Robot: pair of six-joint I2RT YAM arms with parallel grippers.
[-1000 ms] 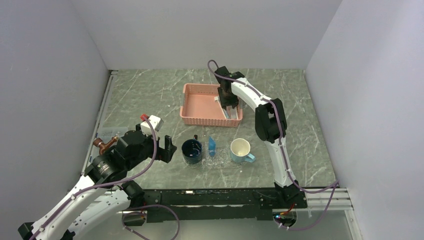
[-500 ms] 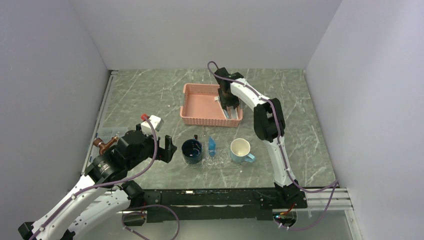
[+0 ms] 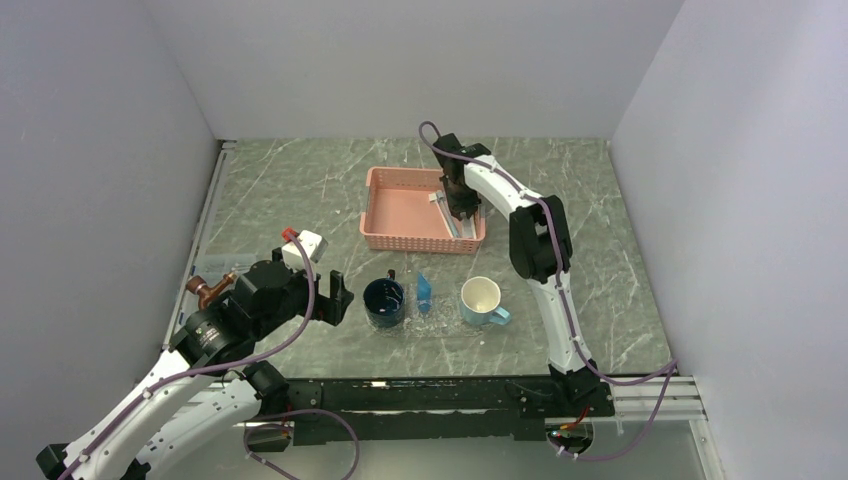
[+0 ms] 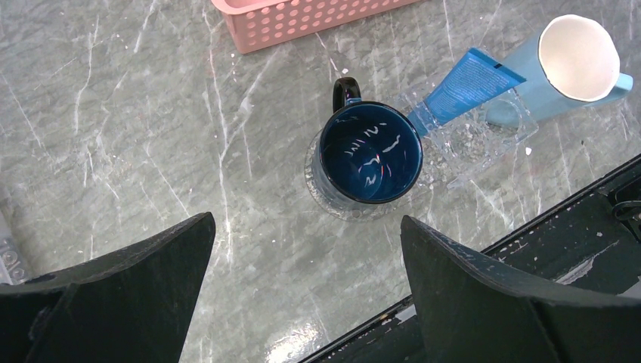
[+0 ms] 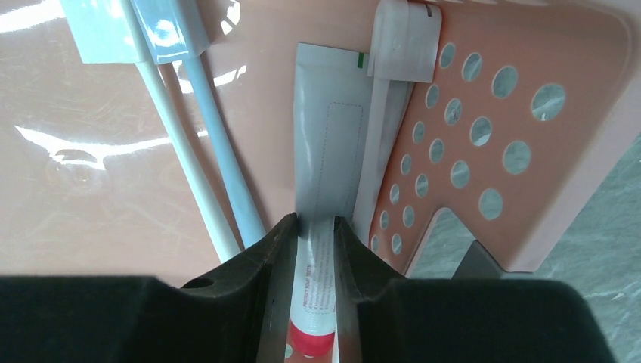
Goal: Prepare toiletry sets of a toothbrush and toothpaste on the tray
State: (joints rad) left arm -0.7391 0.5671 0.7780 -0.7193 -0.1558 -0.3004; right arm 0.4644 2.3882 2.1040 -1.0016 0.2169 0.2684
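Basket (image 3: 415,241): pink, perforated walls, on table (image 3: 280,200) toward far edge, about mid-width.
R gripper (image 5: 314,224): down inside basket at its right side, fingers drawn in tight on either edge of a pale tube, pinching it.
Pale tube (image 5: 329,144): flat on basket floor, lengthwise along right wall. Red round end sits between the fingers, flat sealed end w/ small green mark points away. Print on it too small to read.
Toothbrushes (image 5: 200,151): two slim pale ones, side by side, touching, just left of the tube on basket floor. Heads at the far end in clear wrap. A third white stick w/ wrapped head lies btw tube and right wall.
Tray (image 4: 484,140): clear plastic, close to table's near edge, mid-width, well apart from basket.
Toothpaste (image 4: 465,87): blue tube w/ lighter end, on tray btw the two mugs. Lying or propped, can't tell.
Dark blue mug (image 4: 369,153): upright on tray's left end, handle toward basket.
Light blue mug (image 4: 574,57): at tray's right end, white inside.
L gripper (image 4: 306,223): fingers spread wide, nothing btw them. Hangs above table just left of tray, near the near edge.
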